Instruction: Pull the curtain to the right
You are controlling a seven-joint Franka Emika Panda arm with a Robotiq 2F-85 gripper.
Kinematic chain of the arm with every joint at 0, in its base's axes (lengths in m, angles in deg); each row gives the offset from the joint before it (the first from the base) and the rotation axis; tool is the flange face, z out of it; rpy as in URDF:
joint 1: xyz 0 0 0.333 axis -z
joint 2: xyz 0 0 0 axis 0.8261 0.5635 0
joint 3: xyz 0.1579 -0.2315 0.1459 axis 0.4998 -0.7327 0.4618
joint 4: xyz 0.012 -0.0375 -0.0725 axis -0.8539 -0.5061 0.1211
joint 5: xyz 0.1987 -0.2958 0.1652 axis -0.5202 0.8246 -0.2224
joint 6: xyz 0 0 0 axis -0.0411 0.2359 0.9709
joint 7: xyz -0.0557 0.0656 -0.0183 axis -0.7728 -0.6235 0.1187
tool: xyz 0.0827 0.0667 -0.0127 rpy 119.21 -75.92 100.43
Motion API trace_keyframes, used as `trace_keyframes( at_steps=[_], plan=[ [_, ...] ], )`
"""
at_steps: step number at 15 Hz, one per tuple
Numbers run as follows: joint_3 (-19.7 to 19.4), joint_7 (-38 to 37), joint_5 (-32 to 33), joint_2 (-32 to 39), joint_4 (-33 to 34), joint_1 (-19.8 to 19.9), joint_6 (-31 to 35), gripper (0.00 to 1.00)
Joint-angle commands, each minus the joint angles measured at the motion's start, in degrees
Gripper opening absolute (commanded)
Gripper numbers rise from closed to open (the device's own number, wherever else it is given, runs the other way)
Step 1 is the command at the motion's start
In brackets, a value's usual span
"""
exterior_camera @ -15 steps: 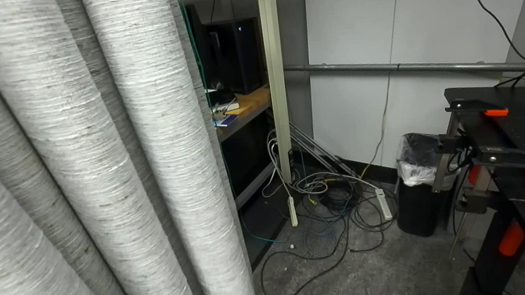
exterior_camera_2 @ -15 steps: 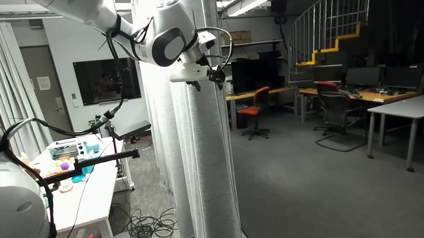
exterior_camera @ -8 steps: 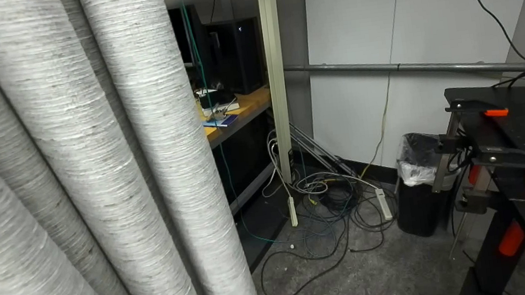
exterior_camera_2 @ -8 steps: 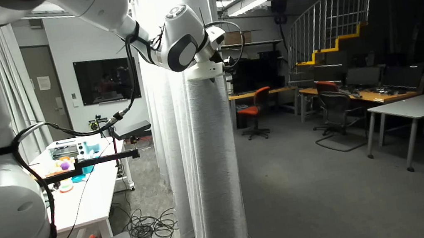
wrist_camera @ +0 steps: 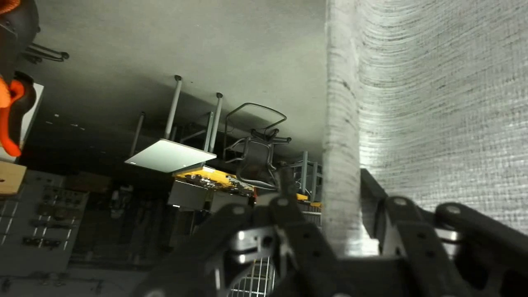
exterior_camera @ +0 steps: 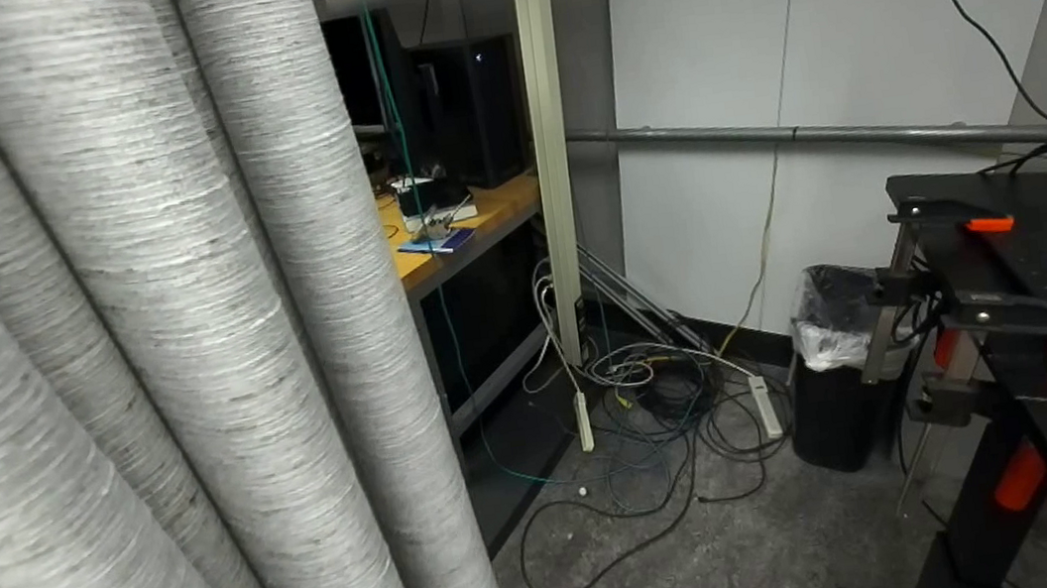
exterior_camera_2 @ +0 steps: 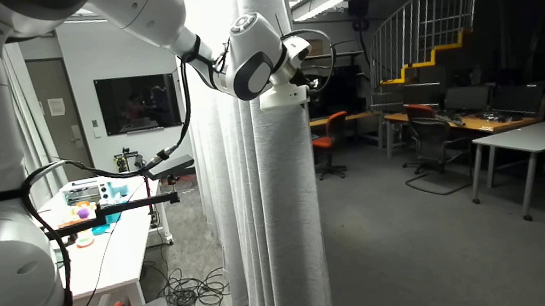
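The curtain [exterior_camera: 185,305] fills much of an exterior view with its deep vertical folds. In another exterior angle the curtain [exterior_camera_2: 287,199] hangs down the middle, with the arm's wrist [exterior_camera_2: 284,96] against its free edge; the fingertips are mostly hidden there. Looking from the wrist view, the curtain [wrist_camera: 445,95] covers the right side, and its narrow edge strip runs down between the jaws. My gripper [wrist_camera: 325,171] is closing around that edge. A visible gap separates the left finger [wrist_camera: 286,181] from the cloth, while the right finger [wrist_camera: 373,198] lies close to it on the other side.
A white table [exterior_camera_2: 141,232] with small items stands left of the curtain, and black cables [exterior_camera_2: 193,293] lie on the floor nearby. Desks and an orange chair [exterior_camera_2: 325,141] are beyond the curtain. A black table [exterior_camera: 1038,251] with clamps and a trash bin [exterior_camera: 831,396] also show.
The arm has moved right and its fingers, visible a second ago, are now mostly out of sight. The curtain's free edge has shifted right there, uncovering more desk in the close curtain view.
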Motion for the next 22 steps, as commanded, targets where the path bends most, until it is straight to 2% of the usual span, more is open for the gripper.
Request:
trace_keyframes(
  at_steps=[1,2,3,12,15,16,22],
  plan=[
    [-1.7,-0.8,0.5,-2.4,-2.7,1.0,2.3,0.1],
    [-2.5,-1.1,0.8,-2.9,-3.3,1.2,2.8,0.02],
    [-3.1,-1.3,0.9,-3.3,-3.6,1.3,3.1,0.0],
    [-9.0,-5.9,4.6,-3.5,-5.5,1.4,5.8,0.01],
    [-10.6,-9.7,8.4,-3.4,-5.7,1.1,6.0,0.01],
    [-9.4,-6.4,5.6,-2.8,-3.6,1.3,4.1,0.02],
    [-9.8,-8.0,7.0,-2.9,-3.8,1.3,4.1,0.02]
  ],
)
